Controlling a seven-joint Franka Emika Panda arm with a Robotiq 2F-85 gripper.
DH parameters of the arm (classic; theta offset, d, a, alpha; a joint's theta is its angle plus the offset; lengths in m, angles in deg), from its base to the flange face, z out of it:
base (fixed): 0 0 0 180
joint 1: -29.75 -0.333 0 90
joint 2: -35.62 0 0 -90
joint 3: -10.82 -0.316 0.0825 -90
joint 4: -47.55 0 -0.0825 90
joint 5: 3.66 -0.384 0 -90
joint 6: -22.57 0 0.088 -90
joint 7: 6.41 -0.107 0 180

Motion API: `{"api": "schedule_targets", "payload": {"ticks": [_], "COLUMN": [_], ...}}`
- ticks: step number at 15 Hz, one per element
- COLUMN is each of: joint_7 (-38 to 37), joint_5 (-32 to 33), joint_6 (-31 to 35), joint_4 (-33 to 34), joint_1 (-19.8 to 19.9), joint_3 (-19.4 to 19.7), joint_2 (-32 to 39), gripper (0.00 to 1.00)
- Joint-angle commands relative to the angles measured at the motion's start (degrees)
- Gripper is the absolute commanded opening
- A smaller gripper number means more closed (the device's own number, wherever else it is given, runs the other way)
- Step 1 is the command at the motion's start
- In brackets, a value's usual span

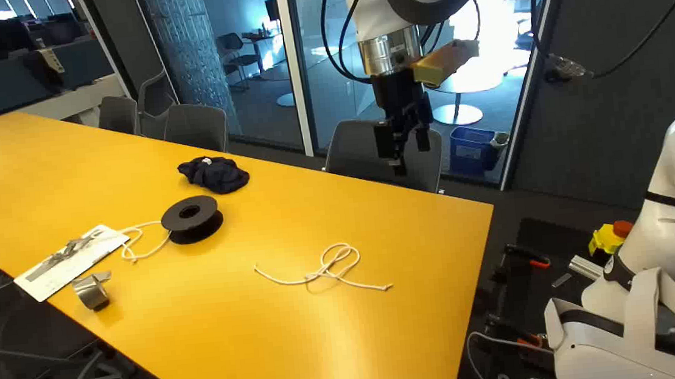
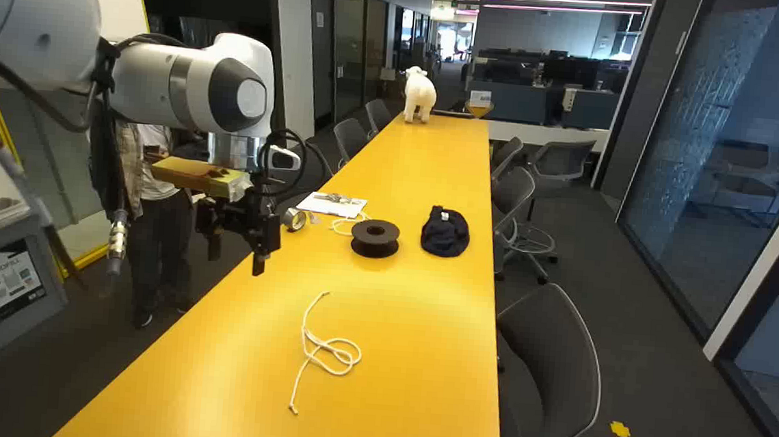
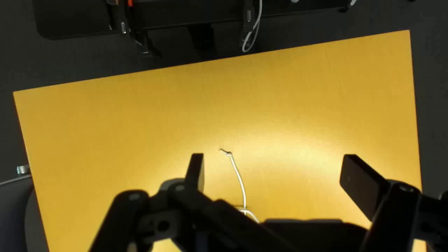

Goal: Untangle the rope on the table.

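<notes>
White rope (image 1: 323,271), yellow table (image 1: 253,337), black spool (image 1: 193,230)

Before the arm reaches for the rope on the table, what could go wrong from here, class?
Pulling either end of the rope might tighten its crossed loops. The knot near one end could catch if drawn through a loop. In the wrist view, the open gripper hides part of the rope, so a grasp guided by that view alone may miss.
</notes>
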Motion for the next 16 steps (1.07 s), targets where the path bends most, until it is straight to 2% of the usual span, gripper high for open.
{"api": "schedule_targets", "payload": {"ticks": [1,9,13,16], "joint_7": [-0.1,1.6,6.2,11.7], "joint_5": [0.1,1.3,7.2,12.4], "joint_6": [-0.1,1.0,5.3,11.5], "joint_4": [0.3,0.4,1.7,3.3], "joint_1": [-0.5,-0.4,-0.2,-0.6], "joint_3": [0.5,0.7,1.2,1.6], "joint_2": [0.0,0.9,7.6,14.6], "gripper": [1.00,1.00,1.00,1.00]}}
